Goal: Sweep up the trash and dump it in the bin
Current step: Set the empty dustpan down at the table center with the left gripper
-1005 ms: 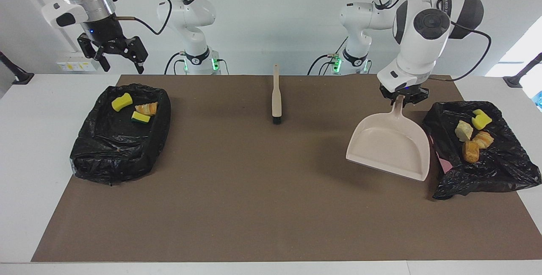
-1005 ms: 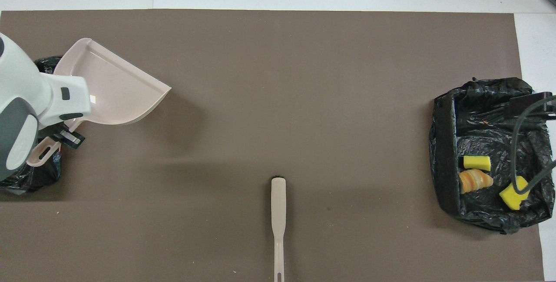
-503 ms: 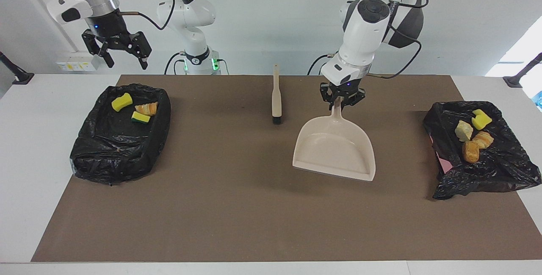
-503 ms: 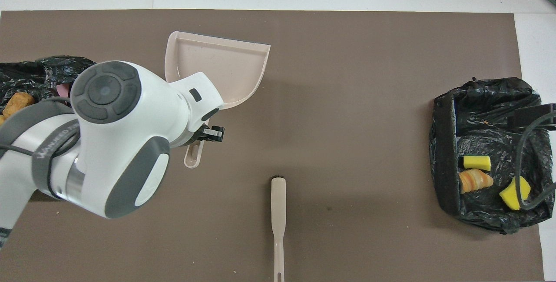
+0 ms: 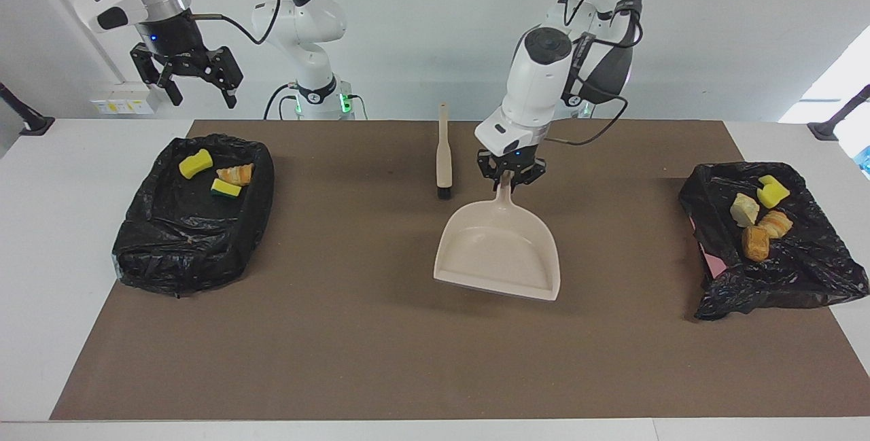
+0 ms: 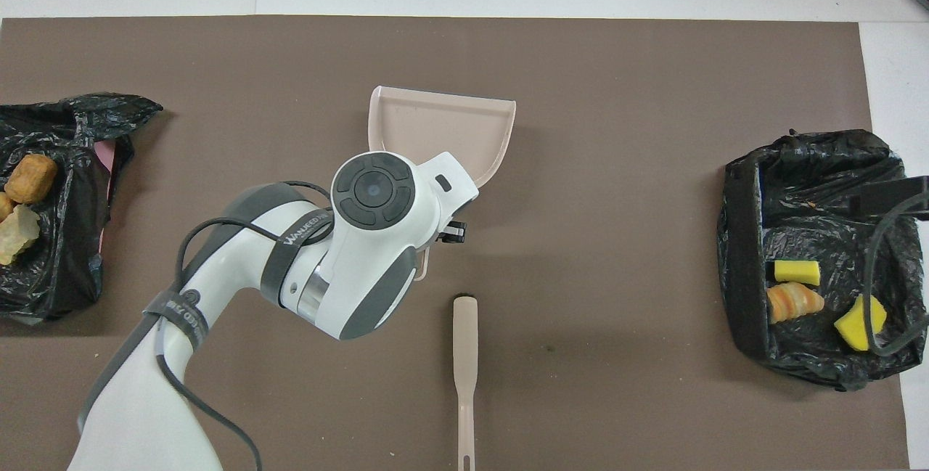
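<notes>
My left gripper (image 5: pixel 510 179) is shut on the handle of the beige dustpan (image 5: pixel 499 251) and holds it low over the middle of the mat, beside the beige brush (image 5: pixel 443 155). The pan (image 6: pixel 443 130) is empty. The trash lies in two black-bagged bins. Two yellow sponge chunks (image 5: pixel 195 163) and a bread lump (image 5: pixel 236 173) are in the bin (image 5: pixel 170 251) at the right arm's end. A yellow chunk (image 5: pixel 773 191), a pale lump (image 5: pixel 744 209) and two brown lumps (image 5: pixel 755 242) are in the bin (image 5: pixel 802 278) at the left arm's end. My right gripper (image 5: pixel 197 91) is open and empty, raised over its bin.
The brush (image 6: pixel 464 355) lies flat on the brown mat (image 5: pixel 380 359), handle toward the robots. The left arm's wrist covers the pan's handle in the overhead view. The white table (image 5: pixel 54 223) shows around the mat.
My left arm has carried the dustpan from beside the bin at its end to the middle of the mat, next to the brush. My right gripper has risen slightly.
</notes>
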You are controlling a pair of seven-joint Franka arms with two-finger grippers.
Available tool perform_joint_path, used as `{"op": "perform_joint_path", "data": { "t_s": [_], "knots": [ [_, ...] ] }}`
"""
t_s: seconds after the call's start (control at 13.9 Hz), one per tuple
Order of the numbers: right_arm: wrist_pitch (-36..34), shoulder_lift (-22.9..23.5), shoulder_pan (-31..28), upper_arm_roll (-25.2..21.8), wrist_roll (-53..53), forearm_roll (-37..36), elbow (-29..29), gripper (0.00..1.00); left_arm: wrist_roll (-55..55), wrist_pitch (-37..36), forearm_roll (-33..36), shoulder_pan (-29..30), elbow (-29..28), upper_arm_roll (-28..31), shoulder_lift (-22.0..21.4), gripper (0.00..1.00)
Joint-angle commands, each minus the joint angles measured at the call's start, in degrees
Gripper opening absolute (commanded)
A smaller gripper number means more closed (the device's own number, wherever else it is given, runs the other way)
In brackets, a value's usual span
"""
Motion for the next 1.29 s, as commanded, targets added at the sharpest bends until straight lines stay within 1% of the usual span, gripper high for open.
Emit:
{"op": "perform_joint_path", "data": {
  "t_s": [0.0, 0.07, 0.14, 0.22, 0.29, 0.5, 0.72, 0.86, 1.01, 1.22],
  "knots": [
    [-0.73, -1.05, -0.16, 0.05, -1.33, 0.86, -0.99, 1.00, -2.88, 3.81, -0.48, -3.28, 0.79, 1.17, 3.90, 0.00],
    [-0.73, -1.05, -0.16, 0.05, -1.33, 0.86, -0.99, 1.00, -5.86, 4.78, -0.31, -4.08, 0.61, 1.25, 4.61, 0.00],
    [-0.73, -1.05, -0.16, 0.05, -1.33, 0.86, -0.99, 1.00, -7.89, 4.97, -0.13, -3.83, 0.87, 1.25, 4.62, 0.06],
    [-0.73, -1.05, -0.16, 0.05, -1.33, 0.86, -0.99, 1.00, -8.17, 5.84, -0.13, -3.13, 0.88, 1.17, 4.71, 0.83],
    [-0.73, -1.05, -0.16, 0.05, -1.33, 0.86, -0.99, 1.00, -8.78, 6.37, -0.74, -2.77, 0.53, 1.25, 4.45, 1.00],
    [-0.73, -1.05, -0.16, 0.05, -1.33, 0.86, -0.99, 1.00, -8.61, 3.92, -0.74, -0.41, 0.61, 1.34, 1.91, 1.00],
    [-0.73, -1.05, -0.16, 0.05, -1.33, 0.86, -0.90, 1.00, -8.35, 0.58, -0.74, 4.77, 0.88, 1.52, -0.38, 1.00],
    [-0.73, -1.05, -0.16, 0.05, -1.33, 0.86, -0.99, 1.00, -7.91, 1.01, -0.66, 6.80, 1.40, 1.87, -1.09, 1.00],
    [-0.73, -1.14, -0.16, 0.05, -1.33, 0.86, -0.99, 1.00, -8.43, 1.36, -0.83, 10.92, 1.49, 1.96, -1.97, 1.00],
    [-0.73, -1.05, -0.16, 0.05, -1.33, 0.86, -0.99, 1.00, -8.44, 1.01, -0.83, 15.14, 2.19, 1.96, -3.72, 1.00]
  ]
}}
